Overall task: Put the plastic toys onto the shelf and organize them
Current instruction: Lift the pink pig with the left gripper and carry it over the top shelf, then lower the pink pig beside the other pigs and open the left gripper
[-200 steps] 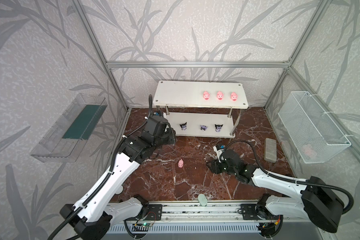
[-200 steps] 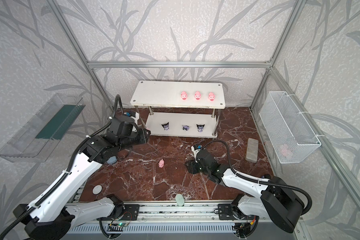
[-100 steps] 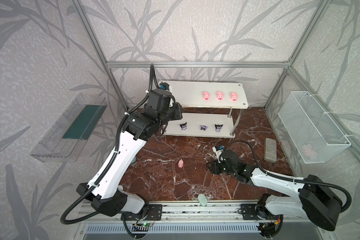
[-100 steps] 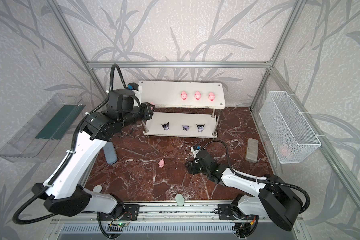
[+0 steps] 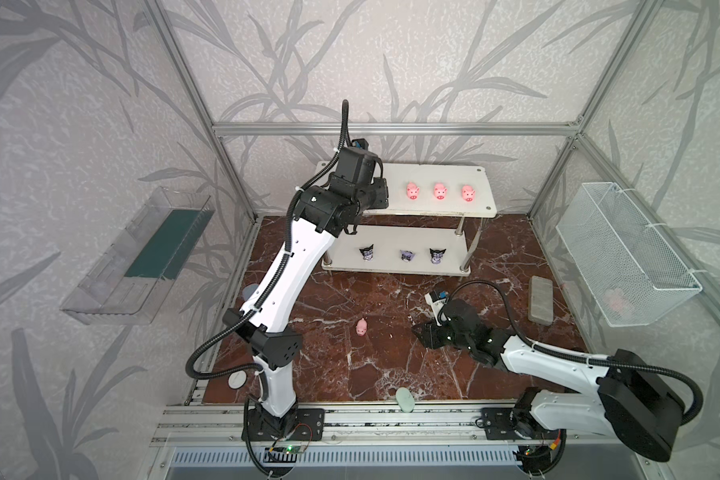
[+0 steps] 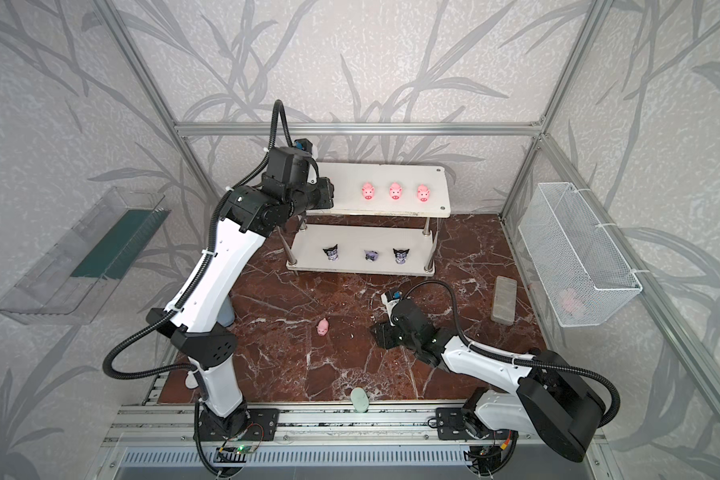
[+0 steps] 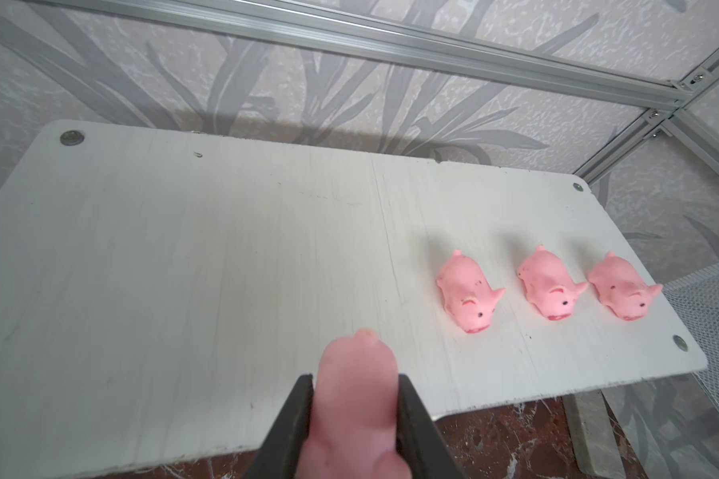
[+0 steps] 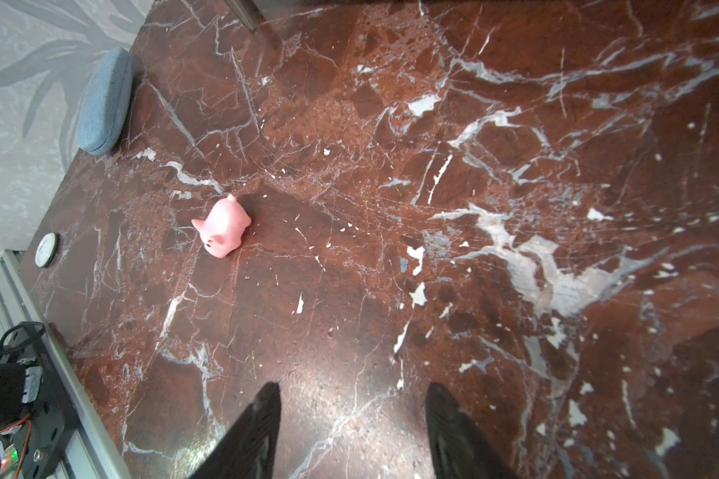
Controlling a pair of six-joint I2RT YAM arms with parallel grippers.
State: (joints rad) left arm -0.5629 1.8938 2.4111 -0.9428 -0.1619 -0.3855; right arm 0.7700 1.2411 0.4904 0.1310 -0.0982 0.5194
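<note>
Top views: left gripper (image 5: 383,195) has risen to the left end of the shelf (image 5: 441,172).
Left wrist: jaws clamped on held pig (image 7: 351,398); set it gently just left of pig row (image 7: 551,286), snout facing near.
Right wrist: right gripper (image 8: 351,398) jaws apart, empty; last pig (image 8: 224,230) on floor.

The shelf (image 7: 183,257) top board is bare across its left half, giving clear room ahead of the left pincer (image 7: 353,379), which grips a pig (image 7: 349,414). Three pigs (image 7: 551,290) in a row fill the right half. The lower board is roofed over, with figurines (image 5: 407,254) along its front and posts (image 6: 427,226) at the corners. Between the right pincer (image 8: 351,387), jaws apart, and the loose pig (image 8: 224,226), the bench (image 8: 432,186) lies bare.
</note>
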